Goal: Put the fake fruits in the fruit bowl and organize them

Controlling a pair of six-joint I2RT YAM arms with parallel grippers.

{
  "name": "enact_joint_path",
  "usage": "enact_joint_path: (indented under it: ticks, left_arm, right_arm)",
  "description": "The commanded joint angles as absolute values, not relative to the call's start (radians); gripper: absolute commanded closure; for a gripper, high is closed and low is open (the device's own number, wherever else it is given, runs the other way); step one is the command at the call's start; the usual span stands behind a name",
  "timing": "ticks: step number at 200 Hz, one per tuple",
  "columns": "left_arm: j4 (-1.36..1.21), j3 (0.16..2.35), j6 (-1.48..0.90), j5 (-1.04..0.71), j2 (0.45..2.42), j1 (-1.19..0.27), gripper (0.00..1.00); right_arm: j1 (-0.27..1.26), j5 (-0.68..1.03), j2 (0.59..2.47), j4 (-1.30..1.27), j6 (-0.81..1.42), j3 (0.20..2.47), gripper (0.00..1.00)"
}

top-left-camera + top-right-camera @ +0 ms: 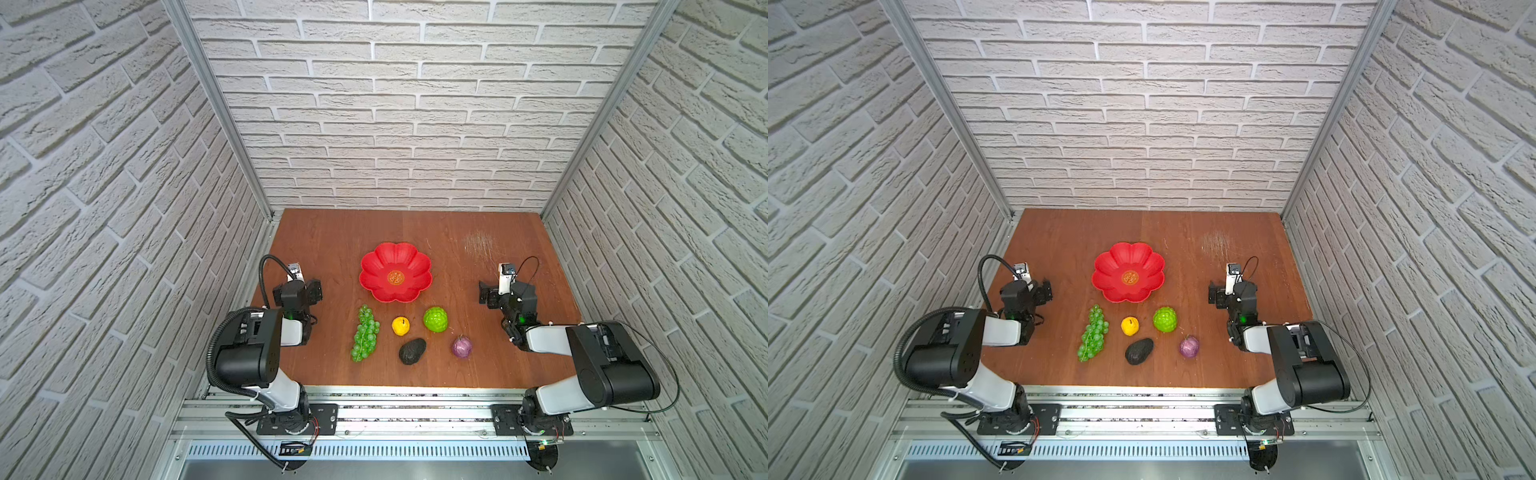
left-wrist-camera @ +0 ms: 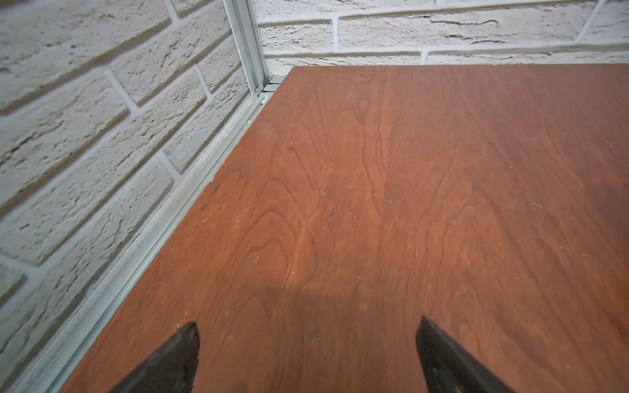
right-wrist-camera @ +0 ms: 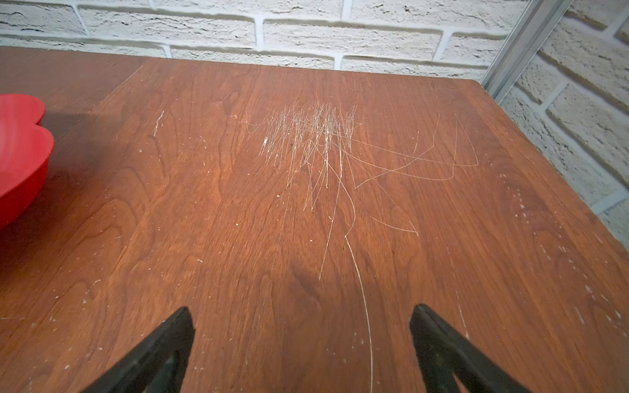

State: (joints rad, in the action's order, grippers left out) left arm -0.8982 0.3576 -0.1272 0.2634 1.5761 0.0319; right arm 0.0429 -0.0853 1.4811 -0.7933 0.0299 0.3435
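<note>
**Fruit bowl** (image 1: pixel 376 270): red, scalloped, empty, at mid-tabletop (image 1: pixel 332 232).
**Fake fruits:** all five lie outside the bowl, on its near side: grape bunch (image 1: pixel 365 333), yellow fruit (image 1: pixel 400 325), bumpy green ball (image 1: pixel 435 319), avocado (image 1: pixel 412 351), purple bulb (image 1: pixel 462 347).
**Progress:** nothing placed yet.
**Left tool** (image 2: pixel 308 335): jaws wide, holding nothing, over bare wood left of the bowl, arm folded.
**Right tool** (image 3: pixel 303 321): likewise wide and empty, on the bowl's right.

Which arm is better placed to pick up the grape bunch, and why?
Left. The grape bunch lies nearest the open, empty left end effector; the right end effector, also open, sits much farther away, beyond the purple bulb.
</note>
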Motion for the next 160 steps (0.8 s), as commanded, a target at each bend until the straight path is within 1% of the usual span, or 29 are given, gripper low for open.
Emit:
enact_joint_path:
  ticks: [1, 160]
  left_arm:
    - [-0.967, 0.364, -0.126, 0.258, 1.574, 0.037, 0.02]
    - [-0.960, 0.367, -0.129, 0.253, 1.574, 0.037, 0.02]
  right_arm:
    - [0.043, -0.094, 1.459, -0.820, 0.039, 0.354, 0.00]
    - [0.042, -0.096, 1.457, -0.818, 0.040, 0.356, 0.00]
